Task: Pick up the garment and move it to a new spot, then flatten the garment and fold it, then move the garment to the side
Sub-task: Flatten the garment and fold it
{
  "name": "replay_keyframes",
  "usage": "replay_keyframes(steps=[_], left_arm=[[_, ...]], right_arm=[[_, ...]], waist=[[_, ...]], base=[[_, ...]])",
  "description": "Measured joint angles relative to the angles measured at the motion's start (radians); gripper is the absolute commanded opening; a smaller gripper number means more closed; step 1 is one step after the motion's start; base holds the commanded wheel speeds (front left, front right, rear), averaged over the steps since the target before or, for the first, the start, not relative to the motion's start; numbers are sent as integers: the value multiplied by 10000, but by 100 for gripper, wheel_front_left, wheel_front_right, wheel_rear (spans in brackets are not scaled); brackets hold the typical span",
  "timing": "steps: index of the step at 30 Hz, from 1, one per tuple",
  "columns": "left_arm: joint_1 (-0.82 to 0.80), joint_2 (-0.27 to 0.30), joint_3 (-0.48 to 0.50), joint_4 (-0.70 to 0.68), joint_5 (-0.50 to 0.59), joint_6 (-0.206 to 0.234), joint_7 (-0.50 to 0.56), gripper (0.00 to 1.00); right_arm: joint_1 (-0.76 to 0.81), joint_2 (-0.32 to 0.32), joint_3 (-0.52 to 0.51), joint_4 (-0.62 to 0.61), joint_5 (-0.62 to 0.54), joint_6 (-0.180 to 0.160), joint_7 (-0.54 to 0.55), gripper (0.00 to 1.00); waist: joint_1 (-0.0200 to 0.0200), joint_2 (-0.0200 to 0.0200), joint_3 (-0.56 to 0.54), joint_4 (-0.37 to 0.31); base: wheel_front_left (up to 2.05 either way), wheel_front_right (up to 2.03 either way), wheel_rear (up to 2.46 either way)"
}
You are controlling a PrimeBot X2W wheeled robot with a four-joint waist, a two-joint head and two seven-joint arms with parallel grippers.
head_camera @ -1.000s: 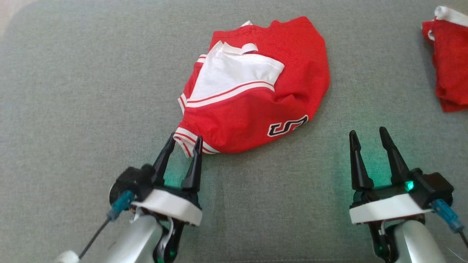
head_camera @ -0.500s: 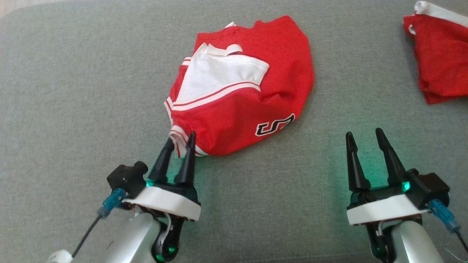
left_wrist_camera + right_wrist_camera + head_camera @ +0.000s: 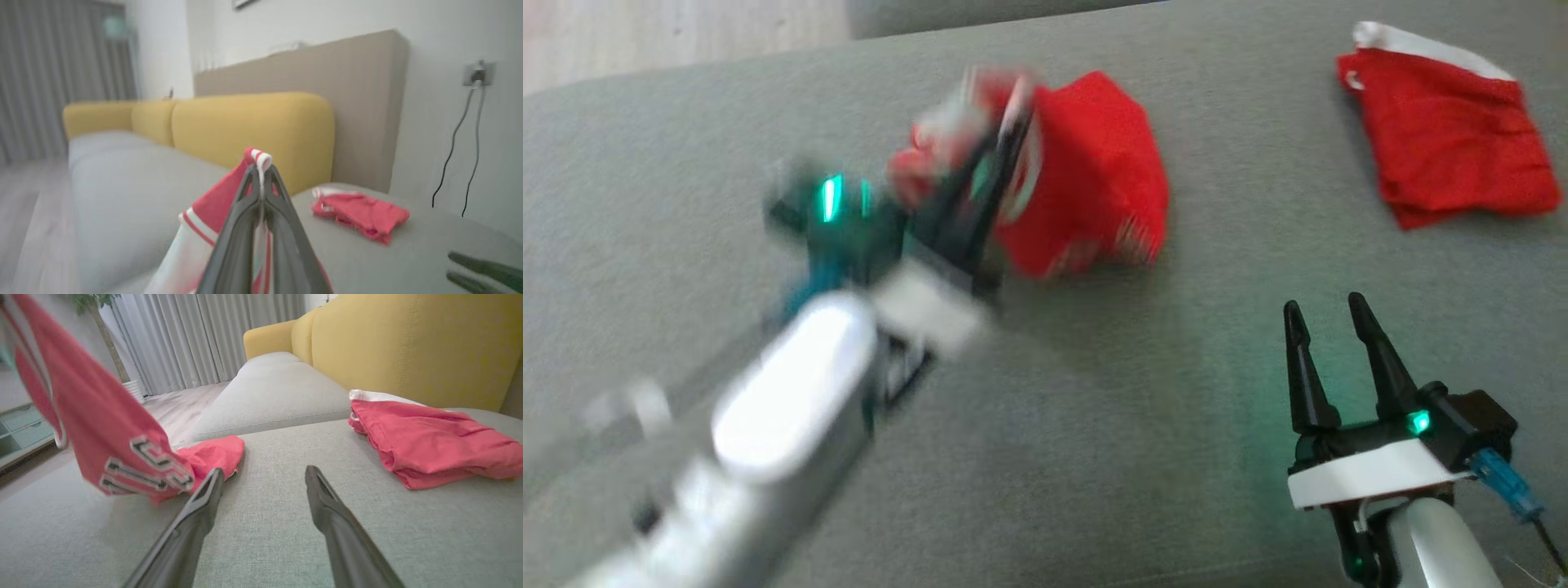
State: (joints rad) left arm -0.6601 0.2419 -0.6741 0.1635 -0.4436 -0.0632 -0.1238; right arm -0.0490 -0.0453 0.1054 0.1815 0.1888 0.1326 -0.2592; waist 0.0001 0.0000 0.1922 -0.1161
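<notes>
The garment (image 3: 1094,163) is a red jersey with white striped trim and a black-and-white number. My left gripper (image 3: 1011,102) is shut on its striped edge and holds it up off the grey cushion (image 3: 1094,425), blurred in the head view. In the left wrist view the gripper (image 3: 261,171) pinches a red-and-white fold of the garment (image 3: 216,200). The right wrist view has the garment (image 3: 102,428) hanging at the left, its lower end trailing on the cushion. My right gripper (image 3: 1323,306) stands open and empty over the cushion at the lower right, its tips (image 3: 264,473) apart.
A second red garment (image 3: 1445,155) lies folded at the far right of the cushion, also seen as a folded red pile (image 3: 433,445). Yellow backrests (image 3: 253,130) rise behind the seat. Wooden floor (image 3: 670,33) lies past the cushion's far left edge.
My left gripper closed on the garment's striped hem and swung up and away with it, so the jersey now hangs bunched. The head camera shifted. The right gripper moved a little.
</notes>
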Motion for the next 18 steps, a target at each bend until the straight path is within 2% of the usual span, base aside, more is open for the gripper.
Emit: replay_keyframes(steps=[5,9,13,16,18], left_arm=[[-3328,-251,-134,746,23,-531,520,0],[-5054,-570,-374,1806,-230,-617,226,0],[-6144,-750,-313,2399,-654,-686,-207,0],[-7031,-706,-257,2834,-943,-690,-378,0],[-7080,-554,-263,3091,-1168,-690,-449,0]], right_arm=[[20,0,309,134,397,0,0,100],[118,0,502,219,506,0,0,100],[426,0,453,224,537,0,0,100],[691,0,234,222,537,0,0,100],[746,0,98,199,537,0,0,100]], waist=[[0,0,-268,-655],[0,0,-550,-1142],[-2,0,-839,-1329],[-3,0,-1004,-1276],[-2,0,-1025,-1117]], base=[[0,0,0],[0,0,0],[0,0,0],[0,0,0],[0,0,0]])
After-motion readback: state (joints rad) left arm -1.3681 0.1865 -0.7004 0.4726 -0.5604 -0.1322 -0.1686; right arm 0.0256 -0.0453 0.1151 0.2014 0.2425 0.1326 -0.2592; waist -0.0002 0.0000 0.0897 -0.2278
